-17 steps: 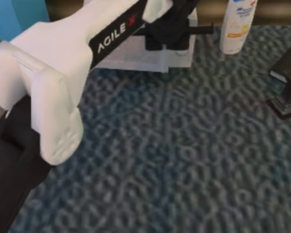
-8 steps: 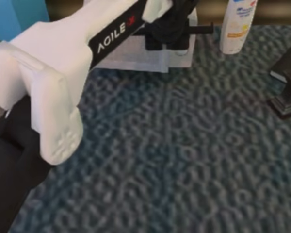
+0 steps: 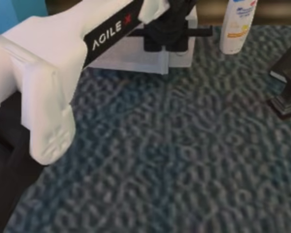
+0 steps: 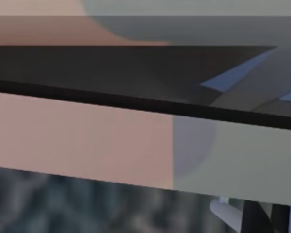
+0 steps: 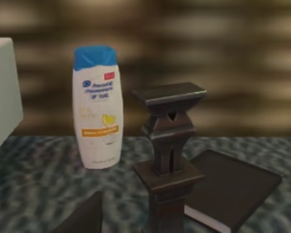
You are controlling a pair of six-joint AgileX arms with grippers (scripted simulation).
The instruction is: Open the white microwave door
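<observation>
Carpet-like blue-grey patterned table fills most of the top view, and the white microwave sits at the upper middle of the frame, largely covered by my left arm, which stretches from the lower left corner diagonally up to it with the AGILE lettering on its black band. The left gripper is a dark mass right over the microwave's front upper part, near its right end; whether its fingers are apart or together I cannot tell, since the arm and wrist hide them. The door shows as a pale translucent panel along the microwave's front, its right edge standing slightly forward of the body near the frame's upper middle. The left wrist view is taken up by close flat surfaces, pinkish and off-white with a dark band across, with a strip of the table along the lower edge. A white shampoo bottle with a blue cap stands upright at the upper right of the top view, just beside the microwave. A dark pedestal-like stand sits at the right edge. The right gripper shows only as a dark finger at the lower left of the right wrist view; the right wrist view shows the bottle and the stand upright.
</observation>
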